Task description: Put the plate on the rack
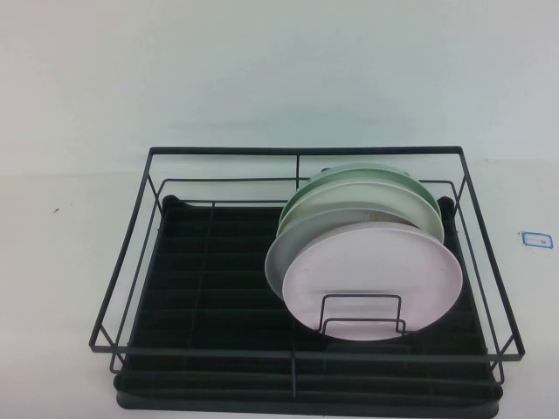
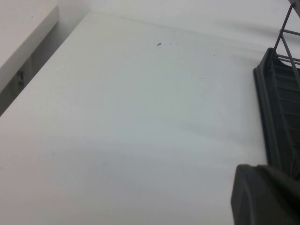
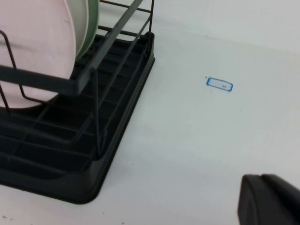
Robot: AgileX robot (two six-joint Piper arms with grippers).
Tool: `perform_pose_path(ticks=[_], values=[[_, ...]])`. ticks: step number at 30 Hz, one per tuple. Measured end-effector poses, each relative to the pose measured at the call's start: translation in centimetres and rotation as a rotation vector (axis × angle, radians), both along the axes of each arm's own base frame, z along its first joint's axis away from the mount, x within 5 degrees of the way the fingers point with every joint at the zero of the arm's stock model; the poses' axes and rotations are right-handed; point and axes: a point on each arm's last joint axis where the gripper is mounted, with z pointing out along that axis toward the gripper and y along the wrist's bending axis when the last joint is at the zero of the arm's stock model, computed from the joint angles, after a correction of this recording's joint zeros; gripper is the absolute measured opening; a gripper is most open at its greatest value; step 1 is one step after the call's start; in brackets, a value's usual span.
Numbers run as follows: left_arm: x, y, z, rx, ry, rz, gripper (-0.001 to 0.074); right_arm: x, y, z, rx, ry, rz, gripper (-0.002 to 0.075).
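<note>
Nearest, the large black wire rack [image 1: 301, 358] with ribbed tray holds the round pale pink plate [image 1: 374, 279] upright in its small wire holder [image 1: 362, 314], the pale green plates [image 1: 376, 196] behind. The placing looks done. Left gripper [image 2: 265, 194] and right gripper [image 3: 269, 199] sit low beside the rack; their spread cannot be told. Retreat without touching wires.

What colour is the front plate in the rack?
Pale pink; the plate stands in the black rack, clearest in the high view. Neither gripper shows there.

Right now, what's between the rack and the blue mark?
Bare table, in the right wrist view. Left hand hangs beside the rack; right hand near its corner.
</note>
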Motion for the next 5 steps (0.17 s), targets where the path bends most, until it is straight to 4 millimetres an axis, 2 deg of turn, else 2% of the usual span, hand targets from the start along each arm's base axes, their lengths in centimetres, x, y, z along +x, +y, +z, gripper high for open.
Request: perform_pose_path(ticks=[5], values=[[0.0, 0.0, 0.0, 0.0, 0.0, 0.0, 0.0, -0.01, 0.0, -0.02, 0.0, 0.002, 0.0, -0.0002]])
